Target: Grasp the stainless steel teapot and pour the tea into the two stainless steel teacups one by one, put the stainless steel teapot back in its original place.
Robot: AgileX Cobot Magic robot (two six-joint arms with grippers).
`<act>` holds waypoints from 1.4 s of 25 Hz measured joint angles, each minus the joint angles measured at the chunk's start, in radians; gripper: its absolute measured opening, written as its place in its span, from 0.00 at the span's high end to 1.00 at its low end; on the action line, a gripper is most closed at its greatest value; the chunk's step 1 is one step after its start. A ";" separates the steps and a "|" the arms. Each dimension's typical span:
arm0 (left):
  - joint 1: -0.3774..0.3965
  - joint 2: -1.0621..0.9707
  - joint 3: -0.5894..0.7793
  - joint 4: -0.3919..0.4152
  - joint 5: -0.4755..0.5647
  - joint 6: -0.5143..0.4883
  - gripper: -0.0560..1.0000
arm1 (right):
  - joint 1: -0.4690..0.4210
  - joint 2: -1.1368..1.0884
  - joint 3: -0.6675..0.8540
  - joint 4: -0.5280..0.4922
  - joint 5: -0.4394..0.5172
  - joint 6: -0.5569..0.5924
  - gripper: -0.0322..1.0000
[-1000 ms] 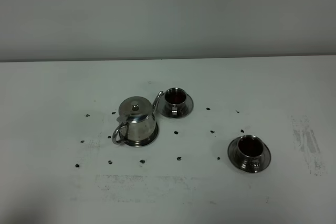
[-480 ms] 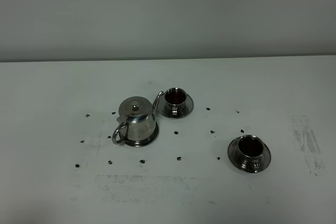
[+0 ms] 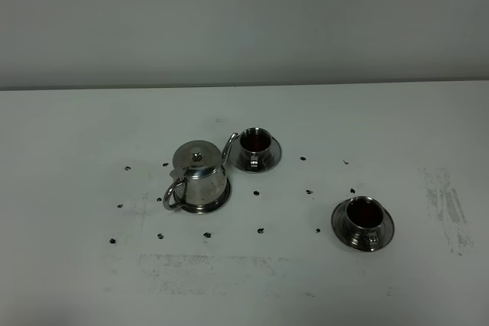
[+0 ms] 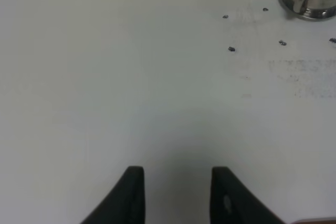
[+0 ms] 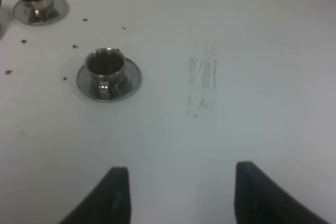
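Nothing had changed over the last second: the stainless steel teapot [image 3: 197, 178] stood on its saucer [image 3: 218, 202], beside the far teacup [image 3: 254, 145]. Both sets of fingers, left [image 4: 176, 192] and right [image 5: 177, 192], hung released, well apart from the teapot; grasping hadn't begun.

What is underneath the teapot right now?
The stainless steel teapot stands on a round steel saucer; only the saucer's rim shows around the base. The saucer's centre is covered by the pot.
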 joint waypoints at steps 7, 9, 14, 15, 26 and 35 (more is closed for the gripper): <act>0.000 0.000 0.000 0.000 0.000 0.001 0.64 | 0.000 0.000 0.000 0.000 0.000 0.000 0.55; 0.000 0.000 0.000 0.000 0.000 0.001 0.64 | 0.000 0.000 0.000 0.000 0.000 0.000 0.55; 0.000 0.000 0.000 0.000 0.000 0.001 0.64 | -0.004 0.000 0.000 0.000 0.000 0.000 0.55; 0.000 0.000 0.000 0.000 0.000 0.001 0.64 | -0.014 0.000 0.000 0.001 0.000 0.000 0.55; 0.000 0.000 0.000 0.000 0.001 0.001 0.64 | -0.106 0.000 0.000 0.003 0.000 0.000 0.55; 0.000 0.000 0.000 0.000 0.001 0.001 0.64 | -0.108 0.000 0.000 0.003 0.000 0.000 0.55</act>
